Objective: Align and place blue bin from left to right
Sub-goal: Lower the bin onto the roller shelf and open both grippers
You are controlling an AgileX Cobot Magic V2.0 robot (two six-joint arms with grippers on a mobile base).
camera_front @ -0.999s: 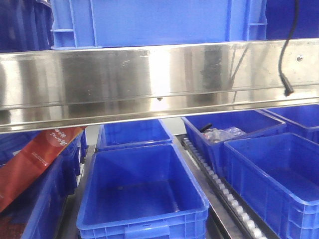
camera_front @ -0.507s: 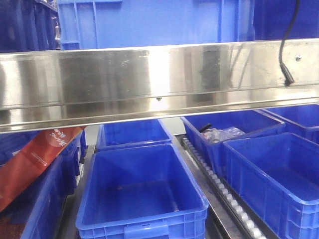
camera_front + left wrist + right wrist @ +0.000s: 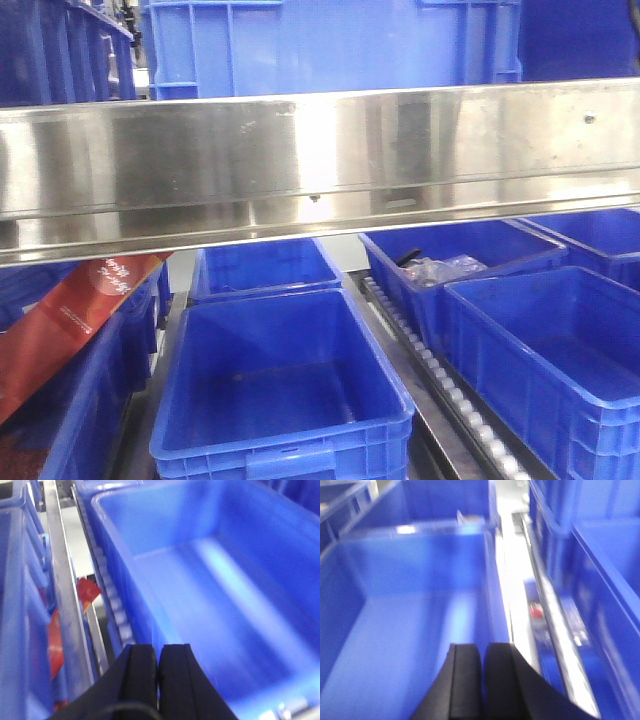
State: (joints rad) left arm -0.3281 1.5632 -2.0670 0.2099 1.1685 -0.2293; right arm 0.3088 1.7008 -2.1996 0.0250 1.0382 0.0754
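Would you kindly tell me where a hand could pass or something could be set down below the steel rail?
The front middle bin looks empty. The rear right bin holds clutter; red packaging crowds the left bins. Between rows runs only a narrow roller track.

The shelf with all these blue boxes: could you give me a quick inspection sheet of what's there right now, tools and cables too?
Surface: steel shelf rail crosses the front view; a roller track runs between the lower bins.
Job's things: light blue bin sits on the upper level behind the rail; its inside looks empty in the wrist views.
Clutter: red packet leans in the lower left; clear wrapping lies in a rear dark blue bin; centre dark blue bin empty.
Grippers: left tool and right tool both closed over the bin's edges; grip itself hidden.
Cables: thin wire by the left tool.
Surroundings: more blue bins either side.
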